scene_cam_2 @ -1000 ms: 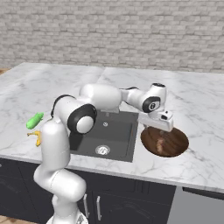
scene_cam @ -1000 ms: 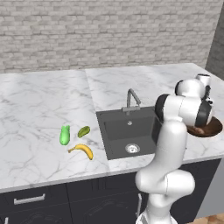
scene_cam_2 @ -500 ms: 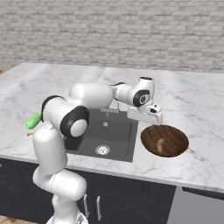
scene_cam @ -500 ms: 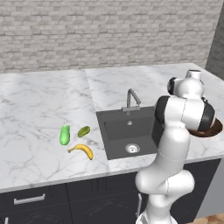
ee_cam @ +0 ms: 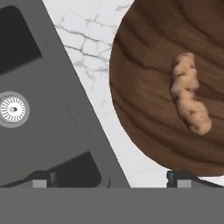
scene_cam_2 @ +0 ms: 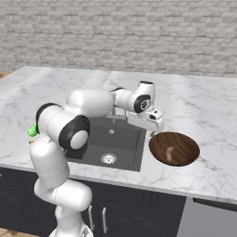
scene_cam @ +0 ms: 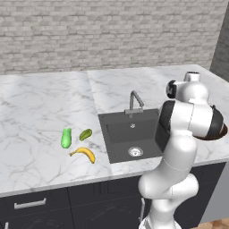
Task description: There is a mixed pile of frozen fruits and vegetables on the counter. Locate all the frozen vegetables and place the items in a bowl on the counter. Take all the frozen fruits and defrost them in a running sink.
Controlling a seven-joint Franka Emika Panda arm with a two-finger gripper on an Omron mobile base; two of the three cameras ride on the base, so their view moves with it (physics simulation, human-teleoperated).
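The tan vegetable lump (ee_cam: 189,99) lies inside the wooden bowl (ee_cam: 144,87), also visible as the tan lump (scene_cam_2: 170,153) in the bowl (scene_cam_2: 185,141) right of the sink (scene_cam_2: 99,141). My gripper (scene_cam_2: 156,125) hangs open and empty above the strip of counter between sink and bowl; its fingertips (ee_cam: 41,181) stand wide apart. On the counter left of the sink (scene_cam: 120,132) lie the bright green oblong (scene_cam: 66,138), the olive-green oval (scene_cam: 85,134) and the yellow banana (scene_cam: 84,154). My arm hides most of the bowl rim (scene_cam: 220,132).
A grey faucet (scene_cam: 134,100) stands at the back of the sink, and the silver drain (ee_cam: 13,109) shows in the basin floor. A brick wall runs behind the white marble counter (scene_cam: 36,107). Dark cabinets sit below the front edge.
My gripper has drawn back from over the bowl toward the sink, open and empty. The tan lump stays in the bowl.
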